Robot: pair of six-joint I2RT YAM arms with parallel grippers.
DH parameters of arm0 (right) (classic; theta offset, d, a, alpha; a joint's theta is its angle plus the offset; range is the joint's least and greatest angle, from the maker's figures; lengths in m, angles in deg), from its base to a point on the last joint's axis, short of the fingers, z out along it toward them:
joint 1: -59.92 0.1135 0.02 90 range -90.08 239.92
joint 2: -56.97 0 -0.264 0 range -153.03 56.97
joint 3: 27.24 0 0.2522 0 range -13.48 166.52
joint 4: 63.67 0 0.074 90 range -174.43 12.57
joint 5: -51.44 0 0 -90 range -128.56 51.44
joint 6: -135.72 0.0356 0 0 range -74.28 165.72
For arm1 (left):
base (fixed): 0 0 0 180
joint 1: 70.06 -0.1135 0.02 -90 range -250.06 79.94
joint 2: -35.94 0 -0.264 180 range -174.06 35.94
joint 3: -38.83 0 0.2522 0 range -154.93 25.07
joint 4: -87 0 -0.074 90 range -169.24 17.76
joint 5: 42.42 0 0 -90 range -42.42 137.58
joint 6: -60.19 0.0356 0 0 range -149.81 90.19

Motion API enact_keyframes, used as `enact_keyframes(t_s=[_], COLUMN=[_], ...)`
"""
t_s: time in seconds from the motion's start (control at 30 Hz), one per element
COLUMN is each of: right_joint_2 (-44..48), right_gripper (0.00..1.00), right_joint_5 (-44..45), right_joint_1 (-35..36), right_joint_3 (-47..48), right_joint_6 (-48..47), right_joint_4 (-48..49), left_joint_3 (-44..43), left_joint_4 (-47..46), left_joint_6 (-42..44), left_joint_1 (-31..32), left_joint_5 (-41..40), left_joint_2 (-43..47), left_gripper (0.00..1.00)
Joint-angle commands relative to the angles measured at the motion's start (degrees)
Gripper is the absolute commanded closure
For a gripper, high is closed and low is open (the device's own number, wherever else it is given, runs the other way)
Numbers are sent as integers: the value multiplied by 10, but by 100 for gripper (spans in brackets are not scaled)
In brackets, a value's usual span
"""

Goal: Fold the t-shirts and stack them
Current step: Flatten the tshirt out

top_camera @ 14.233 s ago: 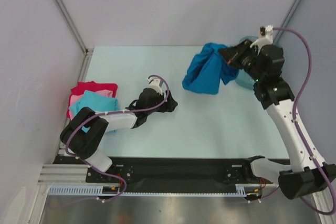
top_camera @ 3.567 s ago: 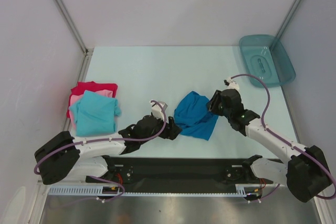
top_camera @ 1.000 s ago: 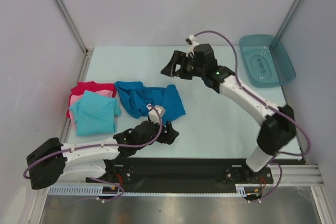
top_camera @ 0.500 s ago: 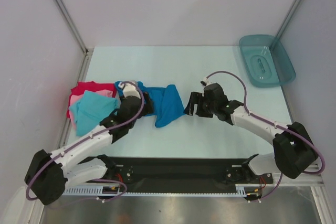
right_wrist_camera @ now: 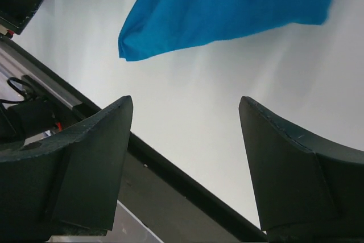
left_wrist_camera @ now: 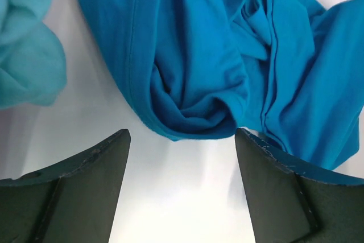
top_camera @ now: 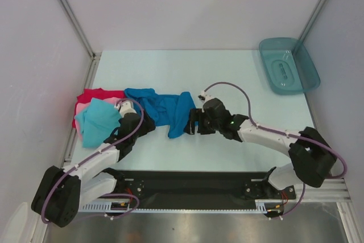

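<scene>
Having moved close to both ends of the rumpled blue t-shirt (top_camera: 165,109) with left fingers (left_wrist_camera: 68,174) and right fingers (right_wrist_camera: 74,157) spread empty, probably to flatten it

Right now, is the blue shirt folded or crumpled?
Crumpled: the blue shirt lies bunched in loose, uneven wrinkles, with no flat, squared folds.
</scene>
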Motion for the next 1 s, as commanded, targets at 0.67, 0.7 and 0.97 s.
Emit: enact_keyframes(t_s=[0.67,0.7,0.97], right_joint_2=[-272,-270,-270], right_gripper=[21,21,21], right_joint_5=[113,114,134], right_joint_1=[113,113,115], right_joint_3=[283,286,308], right_joint_6=[-43,-43,-57], right_joint_4=[-78,-78,-121], left_joint_3=[44,45,46], left_joint_4=[-61,-63,-77], left_joint_6=[9,10,7], left_joint_1=[-6,-6,-6], left_joint_5=[37,38,49], left_joint_2=[72,72,65], left_gripper=[20,20,20])
